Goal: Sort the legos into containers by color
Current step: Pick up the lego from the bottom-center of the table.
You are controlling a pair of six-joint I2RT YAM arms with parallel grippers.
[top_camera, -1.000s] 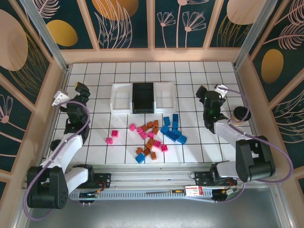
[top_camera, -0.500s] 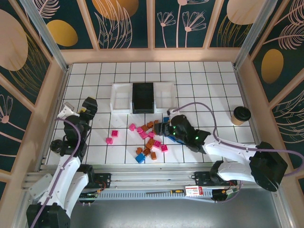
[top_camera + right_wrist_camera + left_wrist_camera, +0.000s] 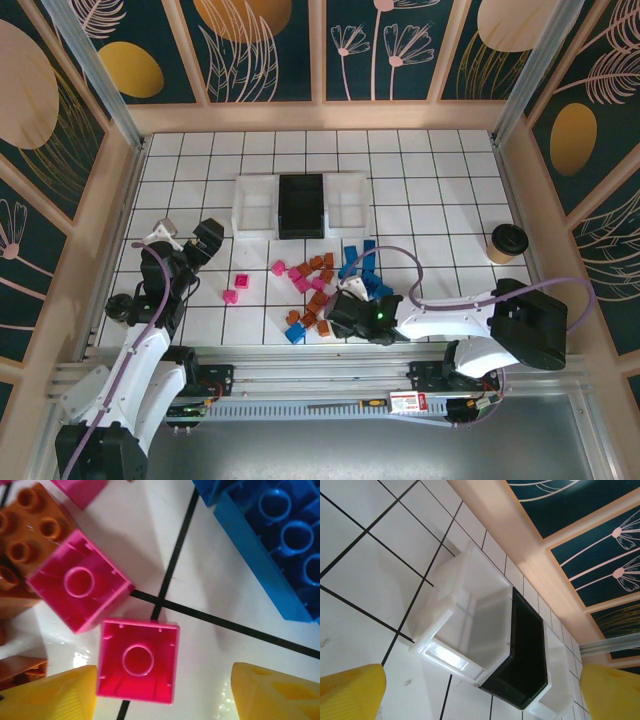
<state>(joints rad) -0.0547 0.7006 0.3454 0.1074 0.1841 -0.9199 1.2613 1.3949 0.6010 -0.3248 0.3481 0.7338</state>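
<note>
The legos lie in a loose pile (image 3: 318, 288) of blue, pink and orange-brown bricks in front of the containers. Those are a white tray (image 3: 255, 205), a black tray (image 3: 301, 205) and a second white tray (image 3: 348, 203). My right gripper (image 3: 343, 311) is down at the pile's near right edge. It is open (image 3: 162, 695) around an upside-down pink brick (image 3: 137, 660). The left finger (image 3: 50, 695) sits at the brick's edge and the right finger (image 3: 277, 690) stands well apart. My left gripper (image 3: 208, 240) is open (image 3: 480, 700) and empty, facing the white tray (image 3: 470, 615) and black tray (image 3: 525, 665).
Two pink bricks (image 3: 236, 288) lie apart on the left. Another pink brick (image 3: 77, 587), an orange-brown one (image 3: 30, 530) and a blue one (image 3: 280, 540) crowd the right gripper. A dark paper cup (image 3: 509, 240) stands at the right wall.
My right arm has swung from the back right down onto the pile's near edge. My left arm has moved nearer and toward the middle, its gripper now turned to the trays.
</note>
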